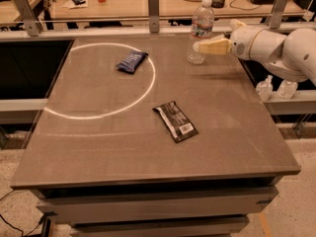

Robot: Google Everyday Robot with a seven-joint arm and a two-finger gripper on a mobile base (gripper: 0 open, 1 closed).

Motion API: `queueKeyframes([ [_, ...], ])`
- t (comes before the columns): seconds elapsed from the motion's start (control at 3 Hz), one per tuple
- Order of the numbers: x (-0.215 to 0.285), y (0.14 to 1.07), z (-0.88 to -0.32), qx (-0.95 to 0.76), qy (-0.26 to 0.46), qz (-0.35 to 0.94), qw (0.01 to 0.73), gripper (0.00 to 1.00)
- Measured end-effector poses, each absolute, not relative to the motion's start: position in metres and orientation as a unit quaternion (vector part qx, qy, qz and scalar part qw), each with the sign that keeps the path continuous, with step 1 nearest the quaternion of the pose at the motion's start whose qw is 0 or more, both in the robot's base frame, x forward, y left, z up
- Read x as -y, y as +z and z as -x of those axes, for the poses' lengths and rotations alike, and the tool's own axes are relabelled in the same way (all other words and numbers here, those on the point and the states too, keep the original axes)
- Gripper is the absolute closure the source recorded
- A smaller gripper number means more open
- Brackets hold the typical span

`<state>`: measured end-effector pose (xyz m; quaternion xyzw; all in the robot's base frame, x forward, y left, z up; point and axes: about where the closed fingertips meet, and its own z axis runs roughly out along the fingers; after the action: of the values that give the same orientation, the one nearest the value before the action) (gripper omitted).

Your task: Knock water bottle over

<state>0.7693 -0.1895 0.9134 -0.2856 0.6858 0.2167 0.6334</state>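
The water bottle (201, 31) is a tall clear ribbed bottle with a white cap and a label band. It stands upright at the far right of the grey table (148, 152). My gripper (197, 47) comes in from the right on a white arm, level with the bottle's lower half. Its cream fingertips (210, 46) point left and reach across in front of the bottle, almost to its left side.
A dark blue snack bag (131, 61) lies inside a white circle of light at far left centre. A black snack packet (176, 121) lies mid-table. Two small clear pump bottles (264, 88) stand on a ledge off the right edge. A rail and posts run behind the table.
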Motion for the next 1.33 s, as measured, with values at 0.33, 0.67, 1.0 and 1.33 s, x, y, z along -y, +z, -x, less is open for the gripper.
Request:
queueKeyframes([
  [0.33,0.177,0.91,-0.789,-0.682,0.219,0.284,0.638,0.0],
  [0.67,0.163,0.906,-0.799,-0.681,0.226,0.283,0.637,0.0],
  [1.0,0.15,0.907,-0.804,-0.675,0.236,0.291,0.636,0.17],
  [1.33,0.146,0.909,-0.806,-0.677,0.241,0.296,0.63,0.39],
])
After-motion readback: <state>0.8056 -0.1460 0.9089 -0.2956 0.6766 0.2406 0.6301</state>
